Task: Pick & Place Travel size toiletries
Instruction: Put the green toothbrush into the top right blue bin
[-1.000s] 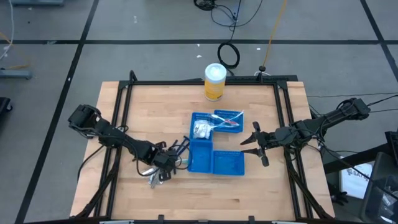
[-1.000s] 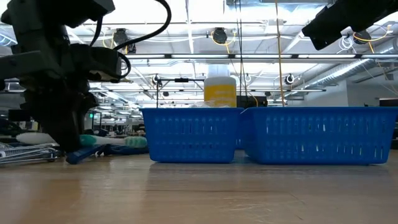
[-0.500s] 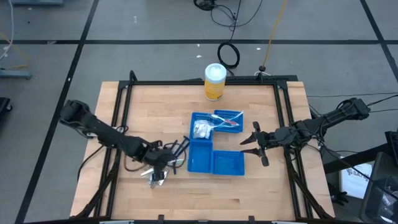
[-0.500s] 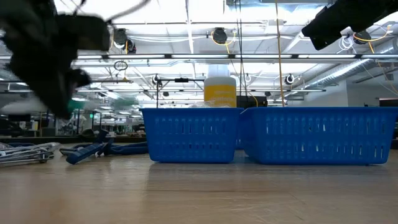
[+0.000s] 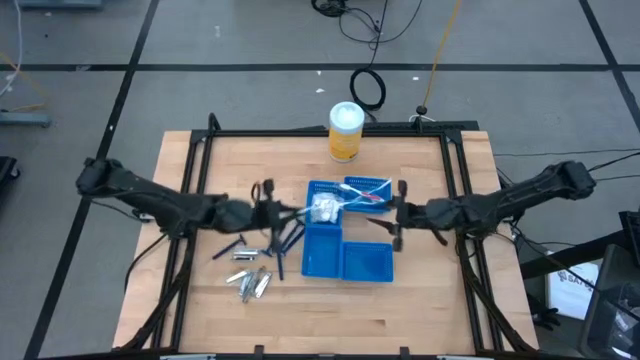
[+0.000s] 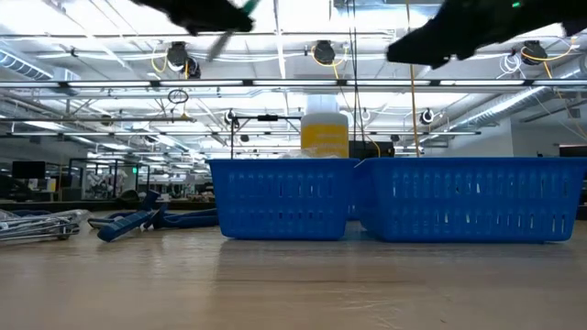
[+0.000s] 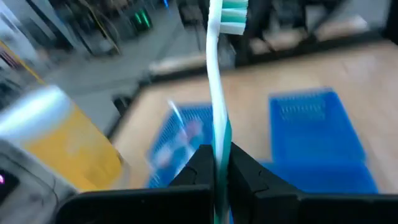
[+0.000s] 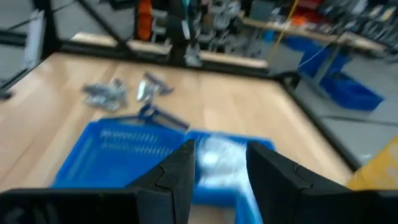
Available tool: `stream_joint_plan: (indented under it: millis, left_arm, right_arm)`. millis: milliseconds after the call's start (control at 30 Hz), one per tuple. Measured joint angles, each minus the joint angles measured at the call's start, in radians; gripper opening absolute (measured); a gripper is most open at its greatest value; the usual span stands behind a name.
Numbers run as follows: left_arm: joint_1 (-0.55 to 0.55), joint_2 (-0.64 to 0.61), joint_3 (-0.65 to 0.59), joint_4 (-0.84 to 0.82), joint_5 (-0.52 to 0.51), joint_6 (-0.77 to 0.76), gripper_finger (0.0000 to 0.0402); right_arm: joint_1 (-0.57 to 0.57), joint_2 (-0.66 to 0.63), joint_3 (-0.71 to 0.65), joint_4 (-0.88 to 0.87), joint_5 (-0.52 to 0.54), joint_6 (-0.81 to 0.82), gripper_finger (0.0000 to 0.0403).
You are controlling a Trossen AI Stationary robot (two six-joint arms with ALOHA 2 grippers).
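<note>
My left gripper (image 5: 268,212) hangs high over the table, just left of the blue trays (image 5: 345,262), shut on a white and green toothbrush (image 7: 217,93). In the low view it shows at the top edge (image 6: 209,11). My right gripper (image 5: 398,215) hovers open over the right side of the trays, touching nothing. Silvery tubes (image 5: 250,283) and dark blue razors (image 5: 280,240) lie on the wood left of the trays. White packets (image 5: 323,207) sit in the far left tray, and toothbrushes (image 5: 368,192) lie in the far right one. My left gripper pinches the toothbrush's handle (image 7: 219,140) between its two fingers (image 7: 199,165). The brush runs on forward past the fingertips, with its bristle head (image 7: 232,15) farthest out. It is lifted clear of the table and slants in the air (image 6: 225,38).
A tall yellow canister with a white lid (image 5: 345,132) stands at the far edge behind the trays. A black frame (image 5: 200,140) runs around the tabletop. Bare wood lies along the near edge (image 5: 330,320) and the far left.
My left gripper has risen from the pile near the table's left and near side, carrying the toothbrush up, then moved toward the far edge and right toward the trays. My right gripper has shifted a little left, over the trays. The tubes and razors have stayed on the table.
</note>
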Motion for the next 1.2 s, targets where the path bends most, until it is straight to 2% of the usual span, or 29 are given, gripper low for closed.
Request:
stream_joint_plan:
  millis: [167,333,533,633,733,967,1067,1200]
  left_arm:
    - [0.155,0.111,0.000,0.281,0.196,0.124,0.0016]
    - [0.269,0.209,0.000,0.429,0.383,0.123,0.0007]
    - [0.322,0.279,-0.001,0.485,0.431,0.075,0.0012]
    - [0.324,0.304,-0.001,0.508,0.430,0.067,0.0007]
    - [0.324,0.320,-0.001,0.521,0.429,0.067,0.0019]
    - [0.324,0.326,-0.001,0.519,0.440,0.065,0.0006]
    - [0.323,0.326,-0.001,0.526,0.444,0.058,0.0018]
    - [0.323,0.326,-0.001,0.526,0.451,0.055,0.0026]
  right_arm:
    - [-0.107,0.155,0.000,0.296,-0.047,-0.069,0.0141]
    - [-0.206,0.277,0.000,0.588,-0.236,-0.060,0.0175]
    - [-0.287,0.380,0.012,0.792,-0.422,0.020,0.0219]
    - [-0.313,0.429,0.049,0.799,-0.467,0.057,0.0227]
    - [-0.320,0.471,0.080,0.798,-0.469,0.059,0.0226]
    - [-0.324,0.506,0.113,0.800,-0.468,0.035,0.0188]
    - [-0.324,0.509,0.114,0.806,-0.468,0.029,0.0149]
    - [-0.324,0.508,0.115,0.832,-0.468,0.016,0.0079]
